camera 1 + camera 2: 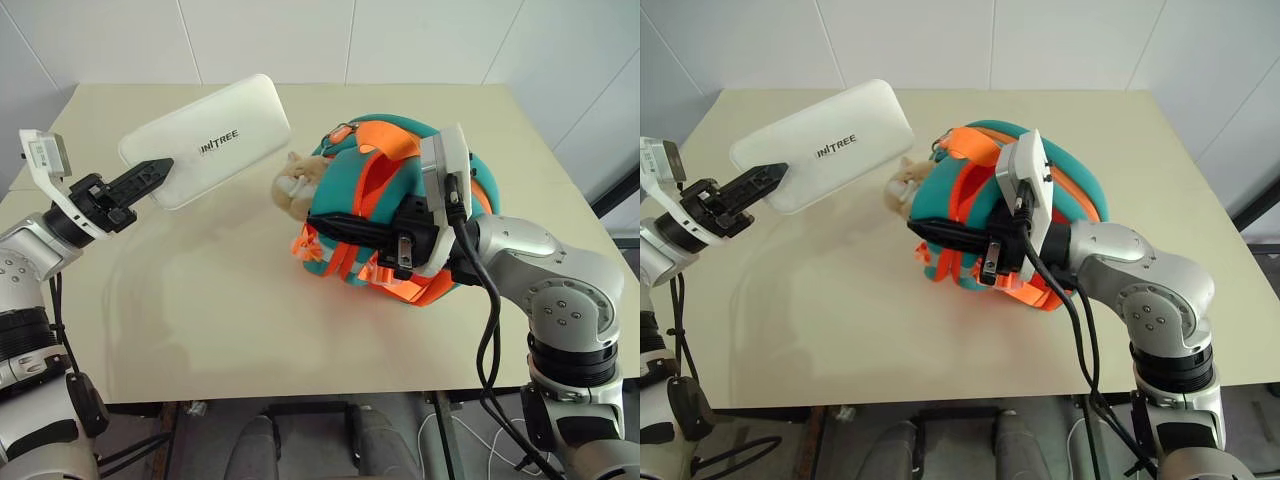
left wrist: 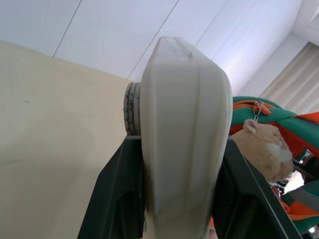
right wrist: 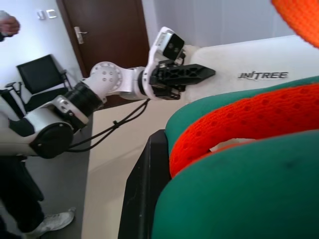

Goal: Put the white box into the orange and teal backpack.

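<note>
The white box [image 1: 215, 135], a flat case with dark lettering, hangs tilted in the air over the table's far left. My left gripper [image 1: 160, 175] is shut on its near short end; both black fingers [image 2: 117, 194] press its sides. The orange and teal backpack [image 1: 375, 190] stands bunched at the table's middle right, its tan plush toy [image 1: 295, 185] facing the box. My right gripper [image 1: 330, 228] is shut on the backpack's near side, with teal and orange fabric [image 3: 239, 189] against one black finger [image 3: 144, 189]. I cannot see the backpack's opening.
The beige table [image 1: 250, 330] has bare room in front and to the left of the backpack. Its front edge runs close to me. In the right wrist view, a black chair [image 3: 37, 74], a brown door [image 3: 104, 30] and a person's hand [image 3: 10, 22] lie beyond the table.
</note>
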Robot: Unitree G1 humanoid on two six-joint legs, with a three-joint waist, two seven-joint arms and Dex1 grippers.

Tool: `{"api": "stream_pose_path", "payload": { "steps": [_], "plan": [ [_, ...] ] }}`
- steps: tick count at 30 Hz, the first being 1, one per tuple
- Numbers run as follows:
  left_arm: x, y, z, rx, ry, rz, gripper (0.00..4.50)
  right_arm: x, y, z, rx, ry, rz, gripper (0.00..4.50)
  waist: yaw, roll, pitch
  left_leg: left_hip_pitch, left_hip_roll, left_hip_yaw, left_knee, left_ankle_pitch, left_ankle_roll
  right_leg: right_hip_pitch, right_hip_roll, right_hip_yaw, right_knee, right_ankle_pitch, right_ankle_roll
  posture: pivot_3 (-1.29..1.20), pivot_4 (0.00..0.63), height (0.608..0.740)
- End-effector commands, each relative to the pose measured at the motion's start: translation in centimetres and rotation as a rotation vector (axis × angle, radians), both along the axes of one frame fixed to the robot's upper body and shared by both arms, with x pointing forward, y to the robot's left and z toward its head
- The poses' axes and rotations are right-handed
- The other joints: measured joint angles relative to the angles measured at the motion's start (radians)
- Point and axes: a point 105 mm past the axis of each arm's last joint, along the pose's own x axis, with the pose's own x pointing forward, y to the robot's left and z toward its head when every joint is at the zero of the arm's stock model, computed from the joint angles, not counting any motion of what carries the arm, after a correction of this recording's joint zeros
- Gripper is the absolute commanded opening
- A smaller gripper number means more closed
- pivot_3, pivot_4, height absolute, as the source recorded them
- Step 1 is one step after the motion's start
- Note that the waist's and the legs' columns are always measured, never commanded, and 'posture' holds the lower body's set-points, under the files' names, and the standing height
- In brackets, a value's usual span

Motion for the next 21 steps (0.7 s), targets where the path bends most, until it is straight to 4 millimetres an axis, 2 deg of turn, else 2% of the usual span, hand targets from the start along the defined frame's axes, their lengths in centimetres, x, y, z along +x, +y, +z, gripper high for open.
{"api": "stream_pose_path", "payload": {
  "steps": [1, 5, 14, 21],
  "plan": [
    [-0.6, 0.3, 1.4, 0.049, -0.085, -0.006, 1.26, -2.8, 0.3, 1.2, -0.032, -0.087, 0.14, 0.0, 0.0, 0.0, 0.0, 0.0, 0.0, 0.0, 0.0, 0.0, 0.0, 0.0, 0.0, 0.0, 0.0, 0.0, 0.0, 0.0, 0.15, 0.74],
    [-0.9, 0.3, 1.7, 0.08, -0.111, -0.025, 1.26, -3.7, -0.4, 0.5, -0.115, -0.089, 0.196, 0.0, -0.001, 0.0, 0.0, 0.0, 0.0, 0.0, 0.0, 0.0, 0.0, 0.0, 0.0, 0.0, 0.0, 0.0, 0.0, 0.0, 0.15, 0.74],
    [-1.2, 0.3, 3.0, 0.145, -0.156, -0.068, 1.26, -5.6, -2.1, 0.5, -0.195, -0.105, 0.308, 0.0, 0.0, 0.0, 0.0, 0.0, 0.001, 0.0, -0.002, 0.0, 0.0, -0.001, 0.001, 0.0, -0.001, -0.001, -0.001, 0.0, 0.15, 0.74],
    [-2.0, 0.3, 3.5, 0.225, -0.235, -0.117, 1.26, -4.6, -2.8, -0.2, -0.22, -0.112, 0.26, 0.0, -0.001, 0.0, 0.0, 0.0, 0.001, 0.001, -0.003, 0.0, 0.0, -0.002, 0.001, 0.0, -0.002, -0.001, -0.002, 0.0, 0.15, 0.74]
  ]
}}
